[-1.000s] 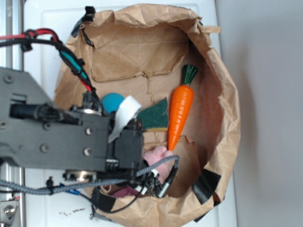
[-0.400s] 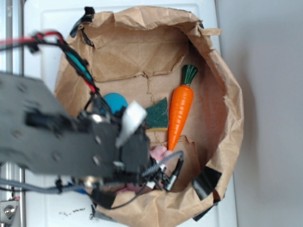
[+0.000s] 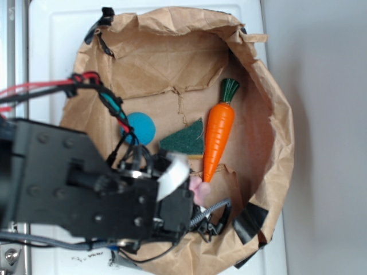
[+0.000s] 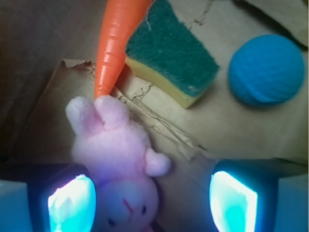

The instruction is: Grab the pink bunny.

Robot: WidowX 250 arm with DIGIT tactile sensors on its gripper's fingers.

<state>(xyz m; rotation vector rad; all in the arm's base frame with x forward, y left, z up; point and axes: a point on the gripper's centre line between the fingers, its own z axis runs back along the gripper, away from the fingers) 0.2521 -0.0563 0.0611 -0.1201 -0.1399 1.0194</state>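
Clearly off-centre, the spread end effector (image 4: 152,200) has the pink bunny (image 4: 118,164) against its left finger — closing may nudge it away, snagging the carrot (image 4: 116,43) touching its feet.

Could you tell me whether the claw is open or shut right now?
Open: the claw has its fingers spread apart, the pink bunny beside one.
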